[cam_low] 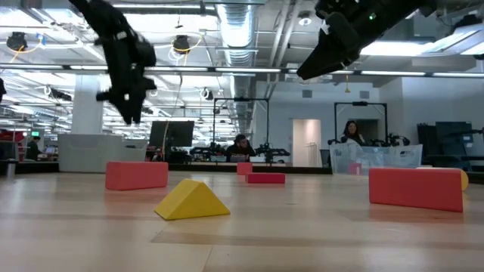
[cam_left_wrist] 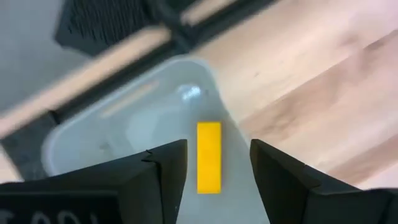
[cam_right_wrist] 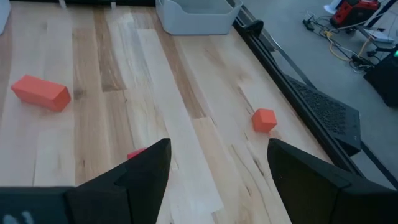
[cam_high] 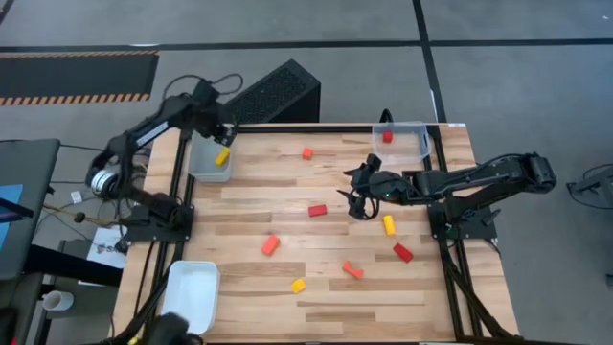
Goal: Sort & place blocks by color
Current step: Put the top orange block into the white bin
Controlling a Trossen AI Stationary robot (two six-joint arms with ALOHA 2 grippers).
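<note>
My left gripper [cam_high: 220, 132] [cam_left_wrist: 219, 143] hangs open above the clear tray [cam_high: 203, 165] at the table's far left corner. A yellow bar [cam_left_wrist: 209, 155] [cam_high: 222, 155] lies inside that tray near its right wall, below the fingers and apart from them. My right gripper [cam_high: 356, 196] [cam_right_wrist: 217, 146] is open above the table's middle, with a red bar [cam_high: 317, 210] [cam_right_wrist: 137, 152] just to its left on the wood. An orange cube [cam_high: 307, 152] [cam_right_wrist: 265, 119] sits farther off. A red block [cam_high: 387, 136] rests in the far right tray [cam_high: 412, 144].
Loose on the wood lie an orange bar [cam_high: 270, 245] [cam_right_wrist: 40, 92], a yellow block [cam_high: 389, 224], a red block [cam_high: 402, 252], an orange block [cam_high: 352, 270] and a yellow wedge [cam_high: 298, 285] [cam_low: 192, 201]. A white tray [cam_high: 192, 292] sits at the near left corner.
</note>
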